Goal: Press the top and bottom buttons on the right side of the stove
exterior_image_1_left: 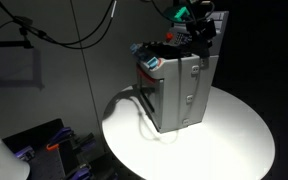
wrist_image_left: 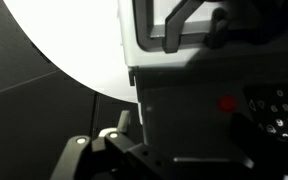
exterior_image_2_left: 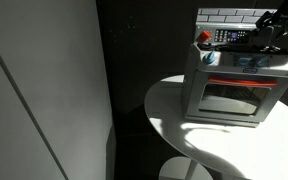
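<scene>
Arm comes in from high up, wrist bent so the gripper (exterior_image_1_left: 196, 28) hangs over the top rear of the stove (exterior_image_1_left: 184, 95), close to the upper edge of its back wall. In an exterior view the gripper (exterior_image_2_left: 277, 25) sits at the stove's top corner, just in front of the tiled back panel (exterior_image_2_left: 224, 14). It's dark w/ green bits on it. Can't tell whether it touches anything. In the wrist view the fingers (wrist_image_left: 181, 25) are only dark blurry shapes at the frame's bottom, so can't tell if the pincer is spread or closed.

The stove (exterior_image_2_left: 234, 95) is a small grey box standing upright approx. mid-way on a round white table (exterior_image_1_left: 234, 130). Front door (exterior_image_2_left: 232, 98) has a window and a handle bar across its top. There's a red knob (exterior_image_2_left: 205, 37) at one top corner. The wrist view shows a red button (wrist_image_left: 227, 103) beside a dark control patch (wrist_image_left: 274, 108) w/ white marks. Cables (exterior_image_1_left: 84, 40) hang behind.
</scene>
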Controlling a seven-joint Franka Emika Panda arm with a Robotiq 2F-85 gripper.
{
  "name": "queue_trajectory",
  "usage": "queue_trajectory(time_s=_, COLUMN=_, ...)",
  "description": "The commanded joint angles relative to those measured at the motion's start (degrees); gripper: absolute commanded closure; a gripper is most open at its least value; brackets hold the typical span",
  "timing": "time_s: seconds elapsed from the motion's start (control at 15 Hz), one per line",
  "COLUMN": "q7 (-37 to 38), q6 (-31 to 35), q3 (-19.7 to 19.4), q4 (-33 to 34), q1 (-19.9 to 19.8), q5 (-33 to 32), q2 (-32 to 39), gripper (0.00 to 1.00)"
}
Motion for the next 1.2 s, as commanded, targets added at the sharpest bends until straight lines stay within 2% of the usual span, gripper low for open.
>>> queue_trajectory(time_s=0.0, q7=2.0, q6=0.3, q3=-0.5, q4=3.3, q1=0.4, q5=-1.4, q2=2.6, gripper=0.0)
queue_trajectory(time_s=0.33, q7=1.7, q6=0.3, q3=-0.5, q4=3.2, q1=0.4, q5=-1.2, q2=2.5, gripper=0.0)
queue_trajectory(time_s=1.13, q7=-0.7, q6=-3.2, q3=0.1, q4=-3.3, q1=-0.6, q5=0.8, q2=-4.3, gripper=0.0)
